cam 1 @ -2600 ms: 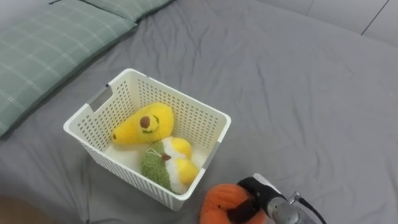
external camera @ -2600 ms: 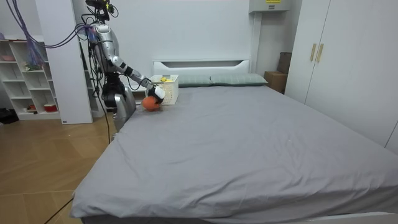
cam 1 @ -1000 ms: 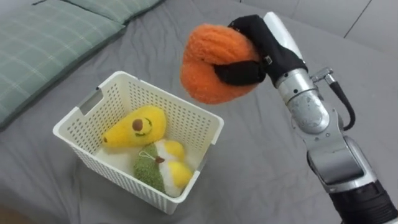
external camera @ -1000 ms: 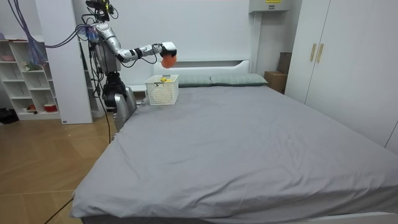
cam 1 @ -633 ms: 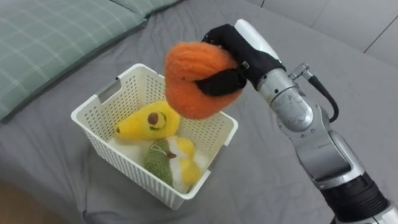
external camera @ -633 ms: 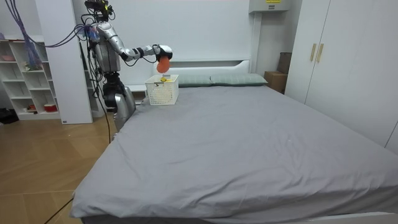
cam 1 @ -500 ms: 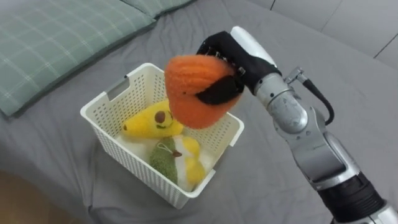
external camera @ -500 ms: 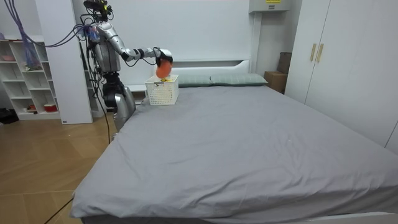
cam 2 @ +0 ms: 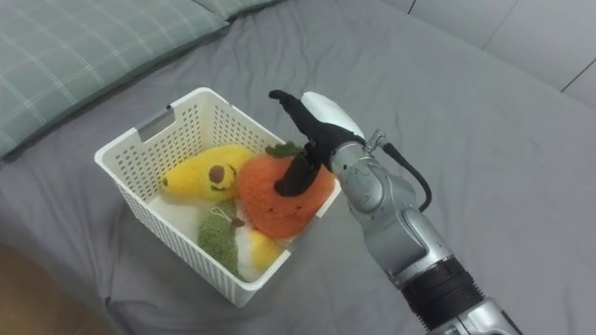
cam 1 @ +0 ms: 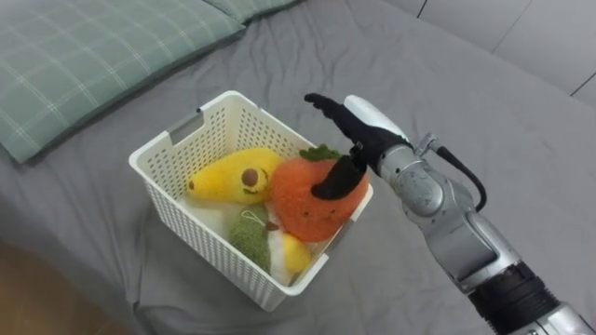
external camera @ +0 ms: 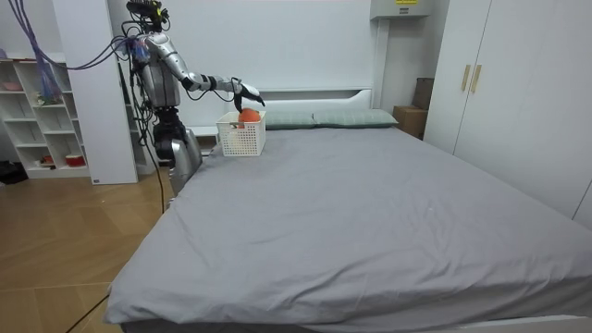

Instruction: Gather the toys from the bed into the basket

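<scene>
Orange plush [cam 1: 307, 200] is in the white basket [cam 1: 156, 144]. It lies on top of the yellow plush [cam 1: 233, 177] and the green plush [cam 1: 250, 244] and leans against the basket's right wall. It rides high, with its top and green leaf tuft about level with the rim.

Right hand [cam 1: 358, 138] hangs over the basket's far right corner. Its fingers are straight and spread and hold nothing. One dark digit points down and lies against the toy's upper right side. It touches the toy but does not curl round it.

Handling, as a judgement:
- The toy looks light, soft and squashy, with a fuzzy cover that gives good friction and little chance of slipping.
- It is not fragile, so a firm squeeze is fine.
- The body is round and bulky, so a wrap round the widest part with the thumb opposite would suit it; the leaf tuft looks too small and floppy.
- It may roll out, since it sits proud of the rim. A light push down toward the middle would seat it.

The basket stands on the grey bed [cam 1: 466, 84], with the green checked pillow [cam 1: 84, 56] to its far left. In the room view the robot stands at the bed's head-end corner.
</scene>
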Tool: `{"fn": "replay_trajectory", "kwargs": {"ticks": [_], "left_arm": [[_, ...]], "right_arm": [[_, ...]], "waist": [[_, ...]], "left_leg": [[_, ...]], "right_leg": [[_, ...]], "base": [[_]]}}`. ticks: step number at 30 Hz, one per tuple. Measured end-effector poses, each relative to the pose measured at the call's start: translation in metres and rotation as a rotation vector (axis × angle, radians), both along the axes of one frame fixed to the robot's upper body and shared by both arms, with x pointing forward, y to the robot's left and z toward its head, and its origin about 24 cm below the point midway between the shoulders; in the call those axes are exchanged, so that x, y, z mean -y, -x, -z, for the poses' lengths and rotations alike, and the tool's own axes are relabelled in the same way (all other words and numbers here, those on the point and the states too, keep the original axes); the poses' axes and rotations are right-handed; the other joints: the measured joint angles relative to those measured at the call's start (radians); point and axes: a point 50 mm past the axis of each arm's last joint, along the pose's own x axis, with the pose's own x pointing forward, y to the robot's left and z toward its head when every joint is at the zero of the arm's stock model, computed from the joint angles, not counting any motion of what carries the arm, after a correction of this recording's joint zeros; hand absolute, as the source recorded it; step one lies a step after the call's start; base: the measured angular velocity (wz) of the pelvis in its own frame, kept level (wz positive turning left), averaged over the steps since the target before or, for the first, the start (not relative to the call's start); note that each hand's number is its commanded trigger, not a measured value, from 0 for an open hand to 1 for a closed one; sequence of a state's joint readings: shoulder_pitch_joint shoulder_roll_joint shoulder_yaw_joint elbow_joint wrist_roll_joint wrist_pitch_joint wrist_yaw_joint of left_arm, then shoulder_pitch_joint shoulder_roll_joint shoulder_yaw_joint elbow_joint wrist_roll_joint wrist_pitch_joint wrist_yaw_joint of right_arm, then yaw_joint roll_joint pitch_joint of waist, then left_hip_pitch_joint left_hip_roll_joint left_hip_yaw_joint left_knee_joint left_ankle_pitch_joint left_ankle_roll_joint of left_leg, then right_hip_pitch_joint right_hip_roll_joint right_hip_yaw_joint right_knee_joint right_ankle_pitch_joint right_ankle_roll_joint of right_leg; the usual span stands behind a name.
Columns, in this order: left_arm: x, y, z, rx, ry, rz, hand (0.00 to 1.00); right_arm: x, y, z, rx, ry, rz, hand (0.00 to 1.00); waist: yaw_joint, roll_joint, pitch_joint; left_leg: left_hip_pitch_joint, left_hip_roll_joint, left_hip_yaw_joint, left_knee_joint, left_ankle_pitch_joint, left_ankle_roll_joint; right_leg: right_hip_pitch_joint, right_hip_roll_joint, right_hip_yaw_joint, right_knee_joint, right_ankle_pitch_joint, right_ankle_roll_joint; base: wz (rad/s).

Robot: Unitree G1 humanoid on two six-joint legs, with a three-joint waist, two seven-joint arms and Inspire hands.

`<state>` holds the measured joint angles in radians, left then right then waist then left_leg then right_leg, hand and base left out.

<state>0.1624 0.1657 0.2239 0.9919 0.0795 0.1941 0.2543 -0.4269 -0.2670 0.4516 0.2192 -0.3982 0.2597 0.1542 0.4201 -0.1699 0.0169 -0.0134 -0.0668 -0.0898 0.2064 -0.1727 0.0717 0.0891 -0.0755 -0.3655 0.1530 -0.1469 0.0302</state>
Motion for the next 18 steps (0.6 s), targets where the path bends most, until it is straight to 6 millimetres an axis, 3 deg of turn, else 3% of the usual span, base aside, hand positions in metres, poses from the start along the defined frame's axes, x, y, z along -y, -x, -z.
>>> {"fn": "replay_trajectory", "kwargs": {"ticks": [9,18], "left_arm": [[-0.0008,0.0014,0.0000,-0.002,0.002,-0.005,0.00],[0.0047,0.0022,0.0021,-0.019,0.013,0.040,0.00]], "right_arm": [[0.0004,-0.0001,0.0007,-0.003,0.001,0.002,0.00],[0.0000,-0.0001,-0.0002,0.008,-0.003,-0.010,0.00]], "waist": [[-0.009,0.003,0.0020],[-0.035,0.024,0.0147]], "left_leg": [[0.001,0.000,-0.001,0.000,0.000,0.000],[0.002,0.000,0.001,0.001,-0.001,0.000]], "right_leg": [[0.003,0.000,-0.007,-0.001,0.000,0.000],[0.004,0.000,-0.005,-0.002,0.000,0.000]], "base": [[0.00],[0.00]]}}
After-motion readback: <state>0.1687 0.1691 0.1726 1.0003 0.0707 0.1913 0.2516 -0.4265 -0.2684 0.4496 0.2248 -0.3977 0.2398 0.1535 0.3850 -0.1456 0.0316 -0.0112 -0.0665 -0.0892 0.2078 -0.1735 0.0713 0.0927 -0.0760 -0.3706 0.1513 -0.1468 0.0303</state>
